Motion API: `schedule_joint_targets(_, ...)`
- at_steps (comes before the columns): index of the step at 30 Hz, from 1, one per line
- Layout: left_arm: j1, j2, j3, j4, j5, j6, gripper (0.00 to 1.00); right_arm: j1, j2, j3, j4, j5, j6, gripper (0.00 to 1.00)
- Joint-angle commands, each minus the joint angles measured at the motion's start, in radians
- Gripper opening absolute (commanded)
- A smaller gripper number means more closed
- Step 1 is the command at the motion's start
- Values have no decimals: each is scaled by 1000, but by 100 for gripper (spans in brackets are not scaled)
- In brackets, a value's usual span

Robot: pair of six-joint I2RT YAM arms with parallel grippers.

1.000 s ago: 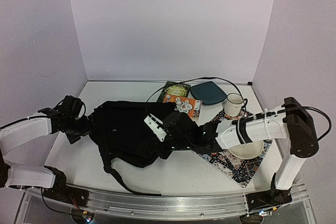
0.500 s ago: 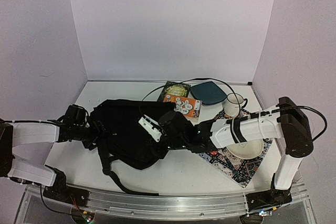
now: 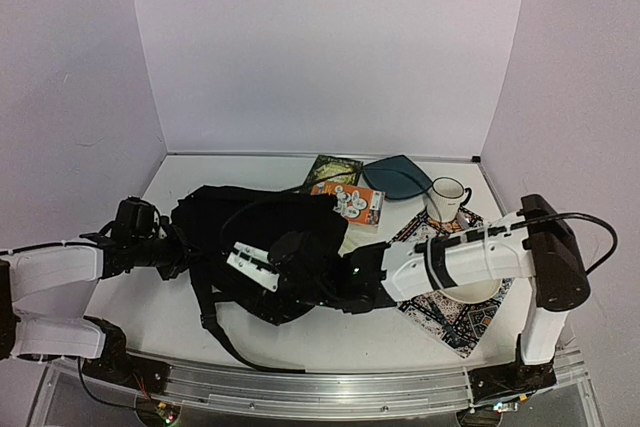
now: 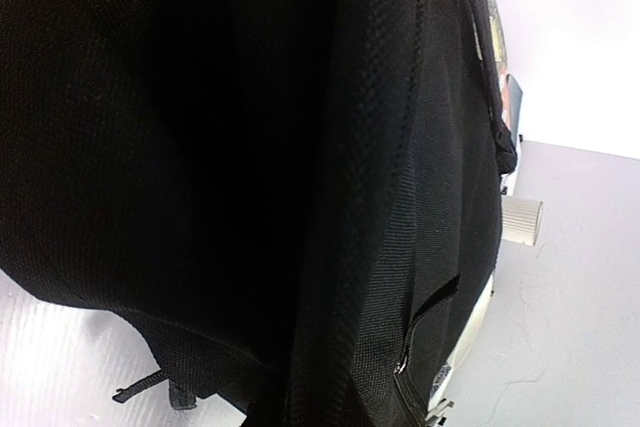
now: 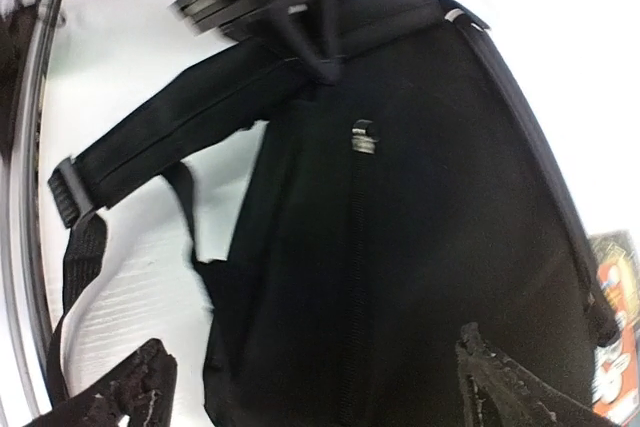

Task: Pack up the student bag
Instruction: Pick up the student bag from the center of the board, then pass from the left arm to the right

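The student bag (image 3: 265, 237) is a large soft black backpack lying flat left of the table's middle, one strap (image 3: 215, 332) trailing toward the near edge. My left gripper (image 3: 178, 250) is against the bag's left edge and shut on its fabric. Black cloth (image 4: 250, 167) fills the left wrist view and hides the fingers. My right gripper (image 3: 252, 267) hangs over the bag's near side, open. In the right wrist view its fingertips (image 5: 140, 387) stand wide apart over the bag (image 5: 420, 247), with nothing between them.
Behind the bag lie a green book (image 3: 333, 169), an orange booklet (image 3: 352, 201) and a flat teal pouch (image 3: 398, 175). A white mug (image 3: 446, 197) and a white bowl (image 3: 472, 292) sit on a patterned cloth (image 3: 445, 315) at the right. A black cable (image 3: 300, 182) loops across the back.
My left gripper has closed on the bag's left edge. My right gripper has let go, opened wide and slid left along the bag.
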Motion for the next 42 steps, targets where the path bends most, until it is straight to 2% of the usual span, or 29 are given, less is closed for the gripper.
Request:
schedule_joint_targets(1,2,-66,87,33,15,-41,0,66,87,91,-51,154,-104,98)
schedule_joint_targets(4,2,-93,122,16,14,-52,0,92,146,139,-61,233,-125,98)
schedule_joint_targets(9,2,-125,167,-10,16,-64,0,118,243,213,-64,475,-180,98)
schedule_joint_targets(19,1,-167,192,-19,52,-99,0,117,382,321,-48,719,-238,97)
schedule_joint_targets(21,2,-178,199,-20,59,-107,0,117,391,329,-36,732,-239,90)
schedule_joint_targets(25,2,-198,210,-28,53,-98,1,115,352,325,-10,703,-249,49)
schedule_joint_targets(27,2,-202,225,-44,39,-77,6,112,317,319,3,674,-262,32)
schedule_joint_targets(30,1,-198,268,-77,9,-21,20,102,264,323,20,649,-295,6)
schedule_joint_targets(31,1,-195,288,-87,0,3,25,97,246,324,25,648,-309,0)
schedule_joint_targets(42,2,-198,510,-248,-209,283,77,5,53,341,121,606,-398,0)
